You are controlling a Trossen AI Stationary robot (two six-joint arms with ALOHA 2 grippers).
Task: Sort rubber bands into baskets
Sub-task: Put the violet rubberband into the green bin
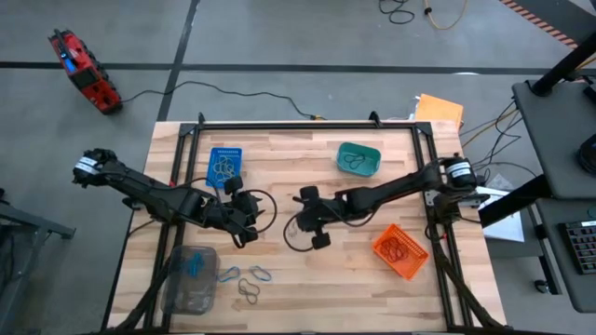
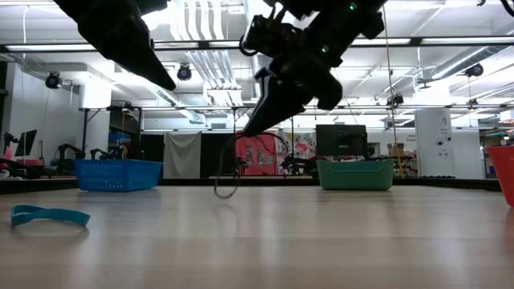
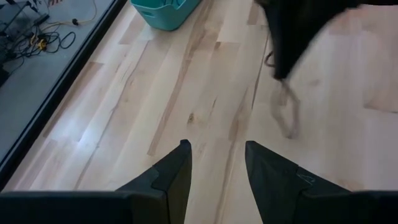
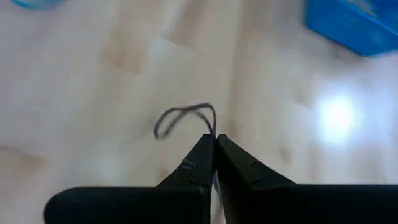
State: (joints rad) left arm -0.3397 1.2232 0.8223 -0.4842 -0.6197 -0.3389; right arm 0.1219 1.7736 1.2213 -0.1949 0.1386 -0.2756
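the right gripper (image 4: 214, 140) has its fingers pressed together on a thin dark band (image 4: 183, 118), which loops out from the fingertips over the pale wood. in the low view the same band (image 2: 227, 186) hangs from the gripper (image 2: 250, 128) with its lower end at or just above the table (image 2: 265, 241); whether it touches cannot be told. from above, this gripper (image 1: 300, 221) sits near the middle of the table (image 1: 307, 288), the right arm reaching in from the right edge.

the left gripper (image 3: 214, 155) has its fingers apart with nothing between them, above bare wood. in the high view it (image 1: 244, 223) is just left of the right gripper, the two facing each other near the centre. the left wrist view shows the dark band (image 3: 286, 112) dangling from the other gripper farther off.

the blue basket (image 1: 224, 165) stands toward the far left of the table, with bands inside. the teal basket (image 1: 358, 158) is at the far side toward the right, holding a dark band. the orange basket (image 1: 401, 251) lies near the right edge, closer in, with bands in it. the clear basket (image 1: 189, 277) is at the near left corner with something blue inside. beside it on the wood lie loose bands: a blue one (image 1: 228, 274), another blue one (image 1: 262, 274), and a dark one (image 1: 249, 289). in the low view a teal-blue band (image 2: 48, 214) lies flat on the near left of the table.
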